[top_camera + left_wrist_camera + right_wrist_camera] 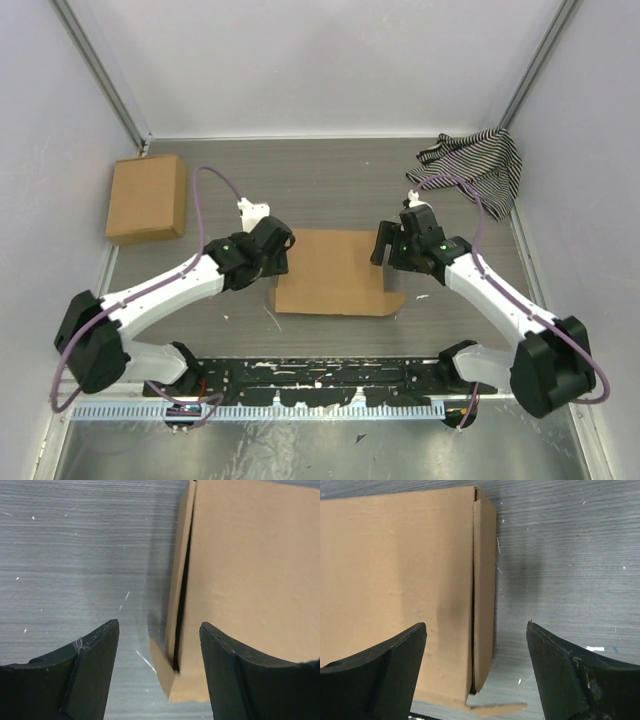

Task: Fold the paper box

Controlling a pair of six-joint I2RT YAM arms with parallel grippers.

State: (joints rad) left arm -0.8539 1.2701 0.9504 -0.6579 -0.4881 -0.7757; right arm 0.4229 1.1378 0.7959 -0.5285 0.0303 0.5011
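Fingers apart on both, gripping nothing: my left gripper hovers over the left wall of the paper box, my right gripper over its right wall. The box lies closed between them (side seams gaping slightly). I judge they're placed to press those walls in.

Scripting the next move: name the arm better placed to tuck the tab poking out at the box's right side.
Right, likely. The right tool, open, straddles the paper box at its right wall, the loose tab close by; the left tool stands at the opposite wall.
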